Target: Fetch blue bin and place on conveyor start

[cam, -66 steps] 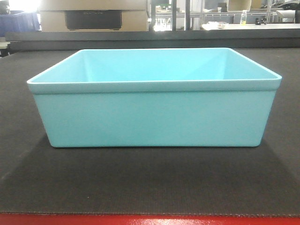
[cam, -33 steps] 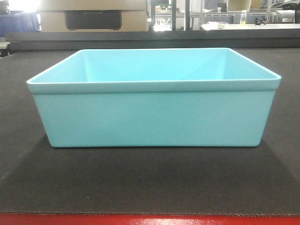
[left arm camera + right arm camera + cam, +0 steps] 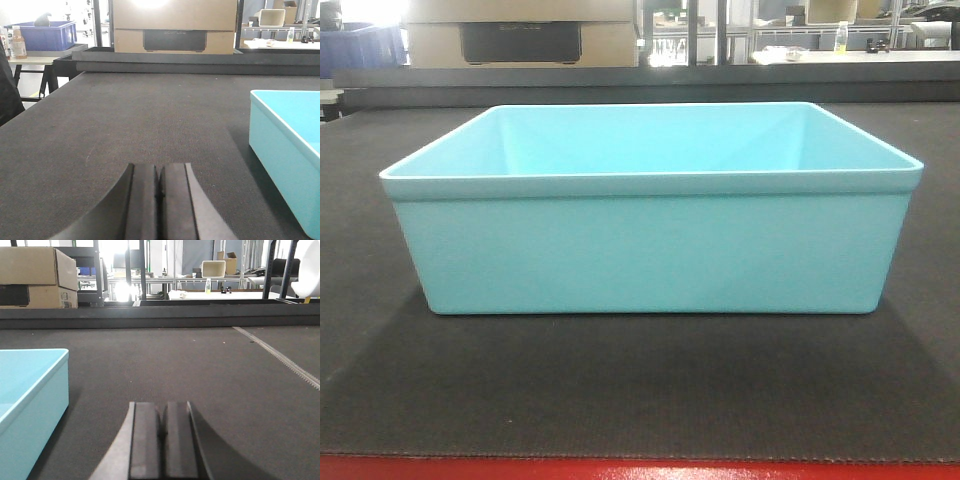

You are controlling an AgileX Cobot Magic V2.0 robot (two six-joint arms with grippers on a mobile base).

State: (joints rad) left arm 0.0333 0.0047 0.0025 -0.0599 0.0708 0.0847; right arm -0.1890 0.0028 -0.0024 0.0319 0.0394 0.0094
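Your blue bin sits flat on the conveyor start, open side up, with the red frame edge at 6 o'clock. Your left gripper is pinched closed on nothing, bin at its 3 o'clock. Your right gripper is closed and empty too, bin at 9 o'clock. Cardboard boxes stand behind at 12 o'clock.

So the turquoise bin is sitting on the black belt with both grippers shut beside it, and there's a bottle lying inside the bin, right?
Not quite. The blue bin is empty: the front-facing view shows bare inner walls, no bottle. The rest holds: it sits on the black belt, and the left gripper and right gripper are shut beside it.
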